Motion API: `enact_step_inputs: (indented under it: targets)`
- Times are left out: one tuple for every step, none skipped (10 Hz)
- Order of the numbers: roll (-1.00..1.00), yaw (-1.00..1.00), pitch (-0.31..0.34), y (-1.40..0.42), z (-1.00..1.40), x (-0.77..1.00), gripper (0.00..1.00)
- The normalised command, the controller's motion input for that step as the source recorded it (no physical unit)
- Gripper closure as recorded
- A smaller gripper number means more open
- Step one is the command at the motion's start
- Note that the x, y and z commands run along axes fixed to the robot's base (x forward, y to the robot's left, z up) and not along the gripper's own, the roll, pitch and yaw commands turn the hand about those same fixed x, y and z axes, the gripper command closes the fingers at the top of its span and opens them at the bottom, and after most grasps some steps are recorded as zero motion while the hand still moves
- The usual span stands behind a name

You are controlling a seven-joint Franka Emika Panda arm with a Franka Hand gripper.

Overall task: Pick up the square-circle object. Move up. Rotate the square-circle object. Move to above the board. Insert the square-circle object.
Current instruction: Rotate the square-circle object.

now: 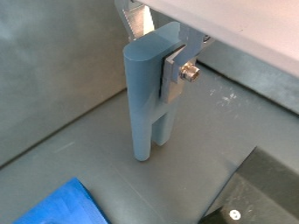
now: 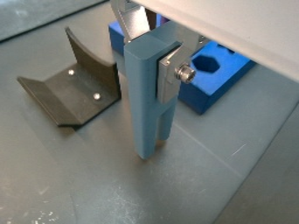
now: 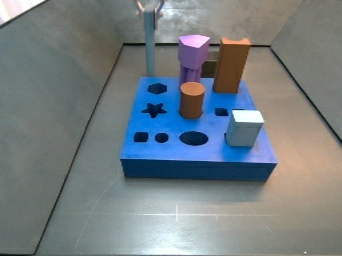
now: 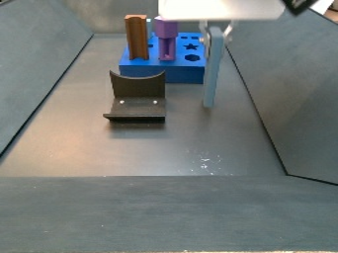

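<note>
Square-circle object [image 2: 149, 96]: long grey-blue peg, upright, clamped near its upper end by the claw [image 2: 156, 54], lower tip at or just above the grey floor. Fixture [image 2: 73, 83]: just beside the peg. Board [image 2: 216, 72]: bright blue, behind the peg.

Floor [image 4: 145, 148]: flat dull grey sheet, lightly scuffed, with soft diffuse sheen. In a side view, pale speckles [image 4: 205, 160] lie on it toward 6 o'clock. Grey side walls slope up at 9 o'clock [image 4: 40, 69] and 3 o'clock [image 4: 297, 89]. Back wall [image 3: 267, 20] closes 12 o'clock. Lighting even, no hard shadows.
</note>
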Motion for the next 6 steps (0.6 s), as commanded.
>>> enact_step_inputs:
  targets:
    - [-0.09, -0.02, -0.057, 0.0, -0.29, 0.02, 1.0]
    - [-0.11, -0.02, -0.054, 0.0, 0.0, 0.0, 0.0]
    - [-0.11, -0.02, -0.036, 0.0, 1.0, 0.0, 0.0]
    - [-0.1, -0.02, -0.018, 0.0, 1.0, -0.01, 0.0]
    - [-0.1, -0.02, 0.005, 0.01, 1.0, -0.02, 0.0]
    - [-0.08, -0.03, 0.019, 0.01, 0.92, -0.02, 0.0]
